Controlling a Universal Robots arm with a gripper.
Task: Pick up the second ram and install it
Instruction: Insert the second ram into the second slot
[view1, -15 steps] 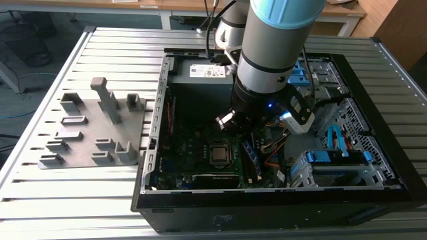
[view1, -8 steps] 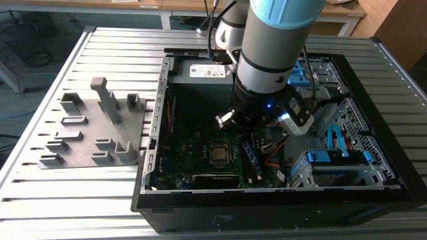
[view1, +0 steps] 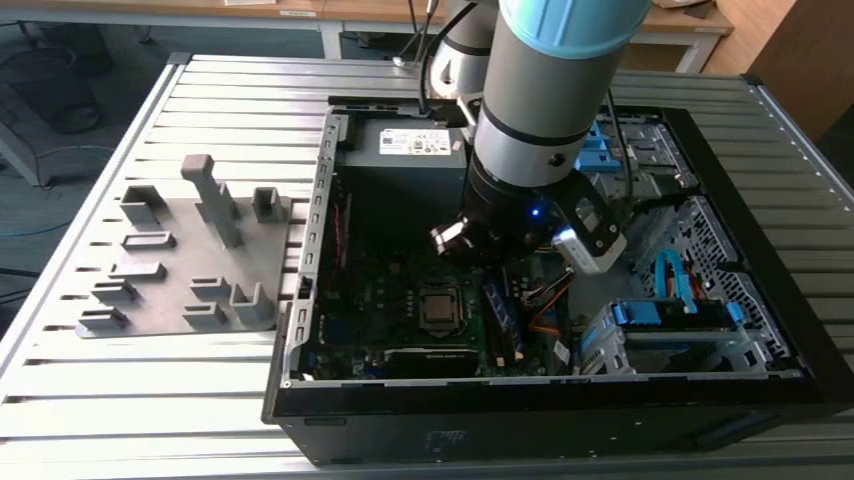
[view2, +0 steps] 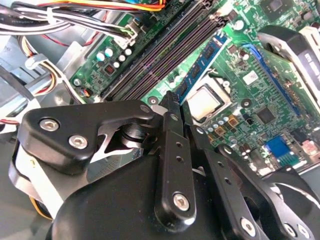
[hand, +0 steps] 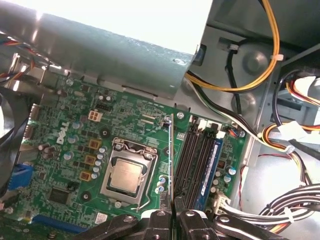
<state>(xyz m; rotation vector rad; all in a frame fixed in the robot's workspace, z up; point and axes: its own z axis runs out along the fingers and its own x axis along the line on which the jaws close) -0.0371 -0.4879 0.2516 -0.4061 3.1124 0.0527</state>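
Inside the open black computer case (view1: 534, 405), at about two o'clock from the square silver processor (view1: 438, 308) in the exterior view, the long blue-green second ram (view2: 205, 65) is pinched by the black gripper (view2: 172, 100), near the black memory slots (hand: 192, 155).

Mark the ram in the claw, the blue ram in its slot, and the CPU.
Held ram (hand: 173, 155): first wrist view, mid-length on its thin edge.
Blue ram (hand: 210, 167): first wrist view, middle of its blue face.
CPU (hand: 125, 178): first wrist view, centre of its metal lid.
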